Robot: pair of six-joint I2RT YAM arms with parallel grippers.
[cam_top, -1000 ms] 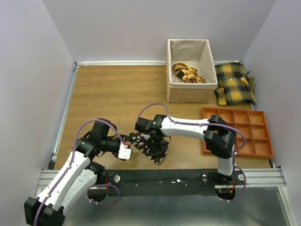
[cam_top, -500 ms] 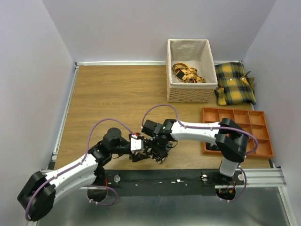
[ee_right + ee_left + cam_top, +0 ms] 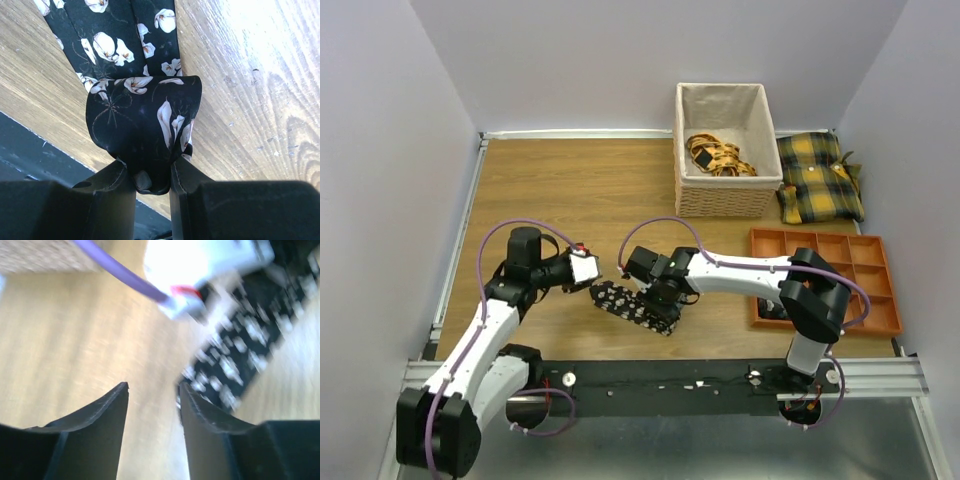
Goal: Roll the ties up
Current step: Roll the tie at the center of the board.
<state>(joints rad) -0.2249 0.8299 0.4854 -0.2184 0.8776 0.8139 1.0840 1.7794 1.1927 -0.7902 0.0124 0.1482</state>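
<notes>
A black tie (image 3: 620, 303) with white flowers lies on the wooden table near the front edge; it also shows in the wrist views, tie (image 3: 115, 45) and tie (image 3: 240, 355). My right gripper (image 3: 664, 302) is shut on its folded, looped end, and the fabric bulges out between the fingers (image 3: 192, 185) of the right gripper (image 3: 151, 172). My left gripper (image 3: 590, 270) hovers just left of the tie's other end. That left gripper (image 3: 152, 390) is open with only bare wood between its fingers; its view is blurred.
A wicker basket (image 3: 725, 200) holding yellow patterned straps (image 3: 717, 155) stands at the back right. Beside it lie yellow-and-black plaid cushions (image 3: 820, 175). An orange compartment tray (image 3: 825, 280) sits right of my right arm. A black rail (image 3: 700, 380) runs along the near edge.
My left gripper reached in to the tie beside the right gripper, then pulled back up and left, its jaws narrowing a little. The tie now lies stretched out further leftward. The right grip is unchanged.
</notes>
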